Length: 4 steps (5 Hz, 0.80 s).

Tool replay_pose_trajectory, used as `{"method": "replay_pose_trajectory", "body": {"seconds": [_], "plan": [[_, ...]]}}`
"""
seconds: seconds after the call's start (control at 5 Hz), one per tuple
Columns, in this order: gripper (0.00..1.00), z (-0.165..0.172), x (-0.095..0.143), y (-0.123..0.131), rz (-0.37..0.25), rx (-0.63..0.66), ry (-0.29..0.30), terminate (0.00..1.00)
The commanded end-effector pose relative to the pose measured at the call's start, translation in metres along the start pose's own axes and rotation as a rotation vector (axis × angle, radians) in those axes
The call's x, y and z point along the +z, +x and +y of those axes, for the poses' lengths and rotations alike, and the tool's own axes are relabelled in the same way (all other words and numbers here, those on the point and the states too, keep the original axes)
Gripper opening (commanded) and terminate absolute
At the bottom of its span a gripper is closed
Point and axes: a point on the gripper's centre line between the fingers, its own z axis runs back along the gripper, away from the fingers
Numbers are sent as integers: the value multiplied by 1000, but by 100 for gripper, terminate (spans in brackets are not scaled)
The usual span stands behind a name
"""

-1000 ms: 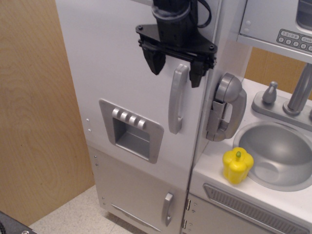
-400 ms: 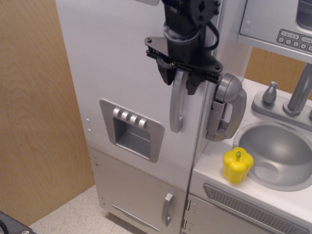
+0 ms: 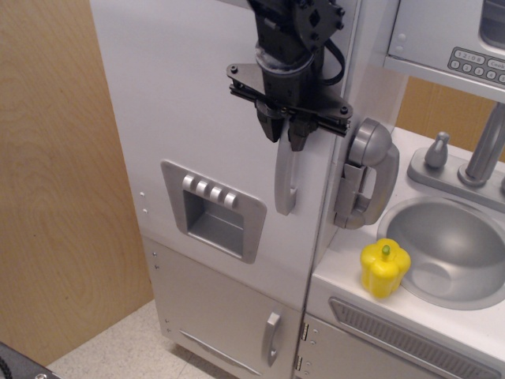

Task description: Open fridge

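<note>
The tall white fridge [image 3: 181, 103] fills the left half of the view, its large door closed or nearly so. A grey ice-dispenser panel [image 3: 211, 210] sits low on the door. The vertical silver handle [image 3: 286, 180] runs down the door's right edge. My black gripper [image 3: 285, 129] comes down from above and is shut on the top of the silver handle, one finger on each side of it. The handle's upper end is hidden behind the fingers.
A smaller lower door with a short silver handle [image 3: 271, 338] is below. A grey toy phone [image 3: 365, 172] hangs just right of the fridge. A yellow toy pepper [image 3: 385, 268] stands by the sink [image 3: 454, 249]. A microwave [image 3: 450, 39] is at upper right. A wooden panel [image 3: 55, 181] stands left.
My gripper was open around the handle top, moved right and down, then closed its fingers on the handle. The fridge door looks unmoved.
</note>
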Motion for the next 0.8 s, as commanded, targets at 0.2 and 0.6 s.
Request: {"method": "replay_pose_trajectory", "body": {"seconds": [0.2,0.6], "plan": [[0,48,63,-28,-59,-101,-66,0],[100,41,78,-57,34,-160,-21,0]]}}
